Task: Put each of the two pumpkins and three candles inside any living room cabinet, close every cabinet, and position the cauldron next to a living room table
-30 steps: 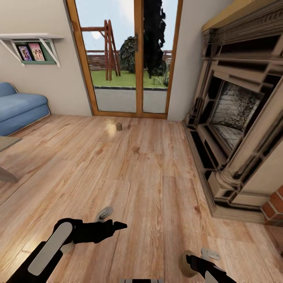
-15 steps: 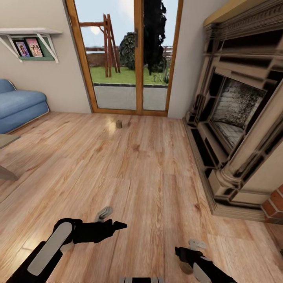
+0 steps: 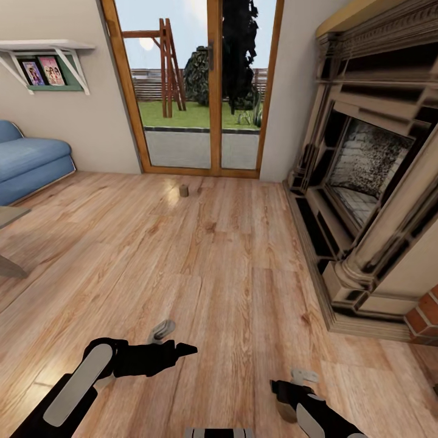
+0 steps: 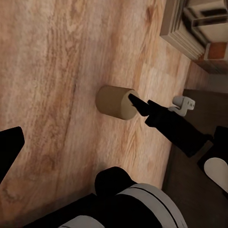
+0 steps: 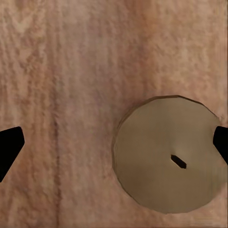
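Right wrist view is looking straight down on a candle (image 5: 171,161) standing on the wooden floor (image 5: 61,71), its wick showing as a dark fleck; the right gripper (image 5: 114,140) is hanging spread wide above it, one finger beside the candle's rim, gripping nothing; from the head view, the left gripper (image 3: 182,350) is hovering over bare boards, seemingly empty, though I cannot tell how far it is parted; another candle (image 3: 184,191) is sitting far off near the glass door (image 3: 201,91).
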{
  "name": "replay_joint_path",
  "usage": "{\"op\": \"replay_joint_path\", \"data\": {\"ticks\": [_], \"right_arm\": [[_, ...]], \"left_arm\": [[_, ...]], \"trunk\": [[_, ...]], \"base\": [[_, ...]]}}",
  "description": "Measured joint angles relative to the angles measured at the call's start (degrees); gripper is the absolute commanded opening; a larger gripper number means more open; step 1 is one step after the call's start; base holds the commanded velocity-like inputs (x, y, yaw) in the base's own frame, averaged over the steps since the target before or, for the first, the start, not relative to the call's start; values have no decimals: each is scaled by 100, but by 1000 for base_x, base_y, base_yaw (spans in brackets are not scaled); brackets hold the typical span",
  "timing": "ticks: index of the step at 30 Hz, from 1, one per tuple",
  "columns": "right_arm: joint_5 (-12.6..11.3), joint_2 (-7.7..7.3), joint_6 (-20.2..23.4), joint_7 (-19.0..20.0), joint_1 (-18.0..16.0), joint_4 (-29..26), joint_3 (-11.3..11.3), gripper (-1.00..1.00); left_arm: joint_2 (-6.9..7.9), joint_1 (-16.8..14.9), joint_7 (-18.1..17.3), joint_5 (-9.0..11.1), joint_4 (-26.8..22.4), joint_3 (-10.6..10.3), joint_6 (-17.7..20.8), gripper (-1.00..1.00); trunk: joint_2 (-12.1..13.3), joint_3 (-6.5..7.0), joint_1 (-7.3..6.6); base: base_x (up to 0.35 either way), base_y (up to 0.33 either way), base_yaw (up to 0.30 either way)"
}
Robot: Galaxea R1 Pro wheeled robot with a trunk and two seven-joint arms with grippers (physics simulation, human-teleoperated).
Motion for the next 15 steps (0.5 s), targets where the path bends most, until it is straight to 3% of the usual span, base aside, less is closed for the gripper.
{"op": "replay_joint_path", "data": {"ticks": [5, 12, 15], "right_arm": [[-14, 0, -6, -301, 0, -6, -4, 100], [-30, 2, -17, -359, 0, -7, -13, 100], [-39, 0, -28, -362, 0, -7, -17, 100]], "left_arm": [[0, 0, 0, 0, 0, -1, 0, 100], [0, 0, 0, 0, 0, -2, 0, 100], [0, 0, 0, -2, 0, -2, 0, 100]], "trunk": [[0, 0, 0], [0, 0, 0], [-4, -66, 8]], "base": [[0, 0, 0], [0, 0, 0], [0, 0, 0]]}}
